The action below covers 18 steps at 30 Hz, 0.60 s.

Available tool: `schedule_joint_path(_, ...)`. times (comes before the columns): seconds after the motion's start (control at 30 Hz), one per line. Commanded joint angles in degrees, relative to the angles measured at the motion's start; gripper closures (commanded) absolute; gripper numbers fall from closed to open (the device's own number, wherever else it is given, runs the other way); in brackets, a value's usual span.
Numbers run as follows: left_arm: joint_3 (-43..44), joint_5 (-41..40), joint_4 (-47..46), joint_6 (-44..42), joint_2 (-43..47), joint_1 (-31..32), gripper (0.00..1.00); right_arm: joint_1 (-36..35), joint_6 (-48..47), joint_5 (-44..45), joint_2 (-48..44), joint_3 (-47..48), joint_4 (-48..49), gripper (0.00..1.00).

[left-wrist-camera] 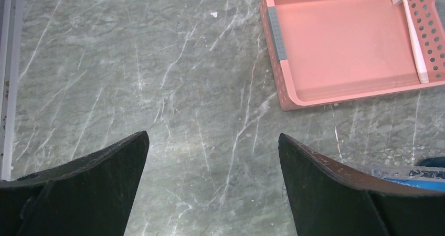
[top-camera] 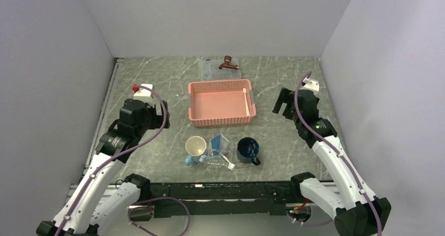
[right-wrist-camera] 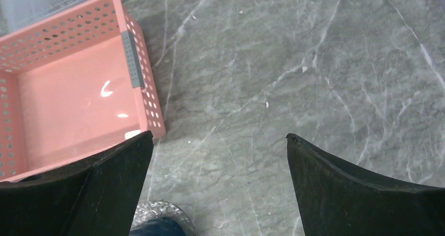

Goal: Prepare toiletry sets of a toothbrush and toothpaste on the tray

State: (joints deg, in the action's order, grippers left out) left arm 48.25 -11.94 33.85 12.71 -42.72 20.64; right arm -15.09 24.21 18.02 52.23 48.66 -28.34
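The small clear tray (top-camera: 210, 161) sits near the front edge between two cups. Light-blue toothpaste tubes (top-camera: 219, 143) and a white toothbrush (top-camera: 228, 161) lie in it. Another pale toothbrush (top-camera: 245, 102) (left-wrist-camera: 414, 42) lies along the right side of the pink basket (top-camera: 220, 104). My left gripper (top-camera: 151, 111) (left-wrist-camera: 211, 136) hovers open over bare table, left of the basket. My right gripper (top-camera: 283, 105) (right-wrist-camera: 219, 136) is open too, to the right of the basket, with nothing between its fingers. A sliver of blue toothpaste (left-wrist-camera: 414, 183) shows at the lower right of the left wrist view.
A cream cup (top-camera: 195, 148) stands left of the small tray and a dark blue mug (top-camera: 247, 150) (right-wrist-camera: 157, 226) right of it. Behind the pink basket (left-wrist-camera: 294, 97) (right-wrist-camera: 147, 99) lies a larger clear tray (top-camera: 210, 71) holding a brown tap-shaped object (top-camera: 228, 63). Grey walls close in three sides.
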Motion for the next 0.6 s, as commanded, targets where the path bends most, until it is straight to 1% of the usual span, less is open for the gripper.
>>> schedule_joint_path(0.0, -0.6, -2.4, -3.8, -1.2, 2.3, -0.3, 0.01, 0.1, 0.6, 2.4, -3.7, -2.0, 3.6, 0.0)
schedule_joint_path(0.17, -1.3, -2.5, -4.3, -1.3, 3.0, -0.3, 0.01, 0.1, 0.4, 2.7, -6.3, -3.5, 4.1, 0.0)
schedule_joint_path(0.33, -0.6, -2.4, -4.0, -1.3, 1.4, -0.3, 0.01, 0.1, 0.3, 2.0, -8.3, -4.9, 5.0, 0.0)
schedule_joint_path(0.47, -0.5, -2.1, -4.1, -1.4, 1.0, -0.3, 0.01, 0.0, -0.1, 0.8, -7.8, -4.7, 4.6, 0.0)
schedule_joint_path(0.57, -0.6, -2.1, -4.0, -1.5, 1.0, -0.3, 0.01, 0.0, 0.1, 2.0, -8.2, -4.8, 5.1, 0.0)
